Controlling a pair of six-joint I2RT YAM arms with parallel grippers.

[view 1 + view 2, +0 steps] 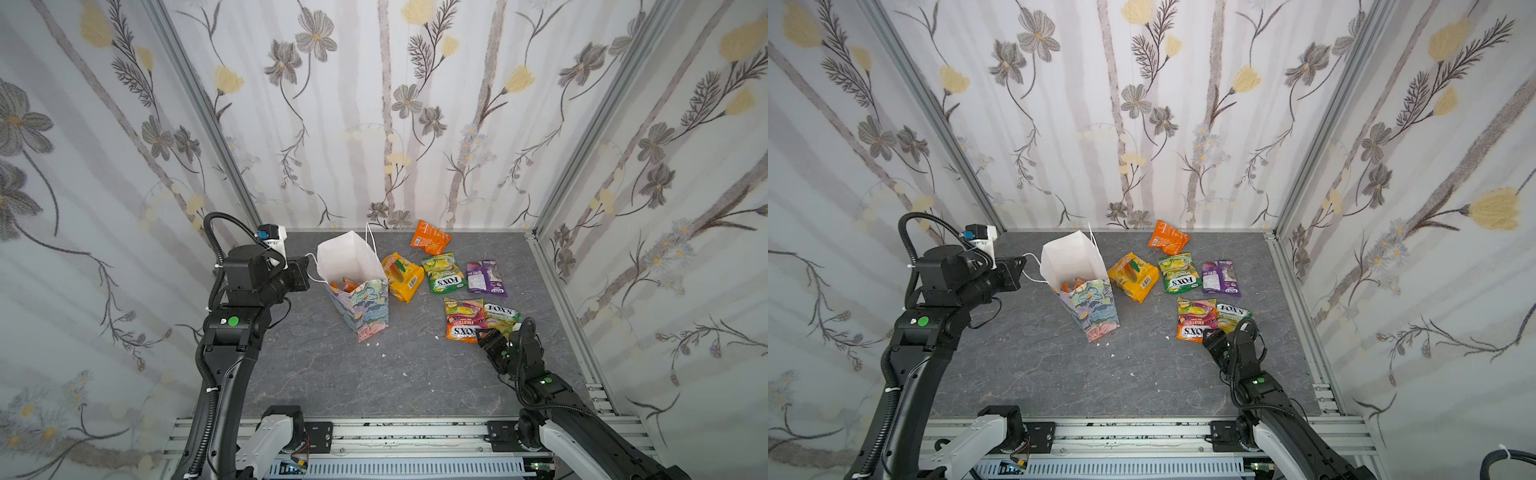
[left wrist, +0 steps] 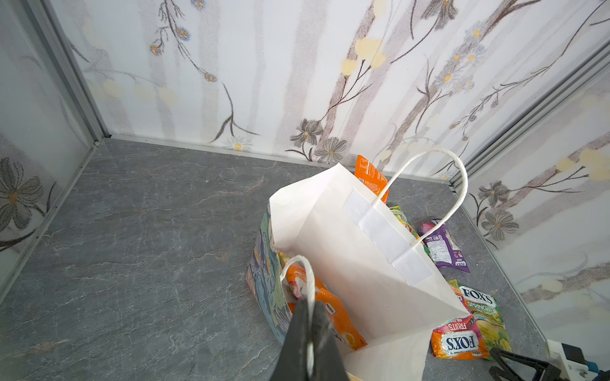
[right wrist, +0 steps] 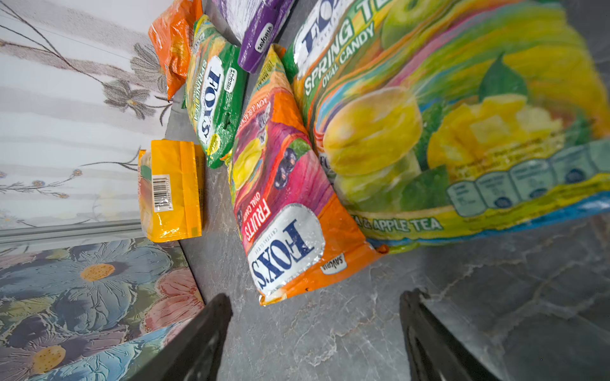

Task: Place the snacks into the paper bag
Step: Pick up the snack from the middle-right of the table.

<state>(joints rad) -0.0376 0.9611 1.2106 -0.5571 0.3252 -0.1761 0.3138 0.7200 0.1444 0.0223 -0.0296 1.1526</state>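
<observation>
Fruits packet point(image 3: 284, 198) lies just beyond the parted right gripper point(image 3: 315, 297).

Snacks point(image 3: 280, 198) glossy crinkled plastic; paper bag point(image 1: 365, 307) matt, embossed print outside; tabletop point(image 1: 332, 374) matt grey stone-look.

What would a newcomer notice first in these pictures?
A tall flowered paper bag stands open on the grey table, its white cord handle pinched in the shut left gripper, an orange packet already inside. Beside it, toward the robot's right, bright snack packets lie scattered. The open right gripper sits low before the orange FOX'S Fruits packet.
</observation>
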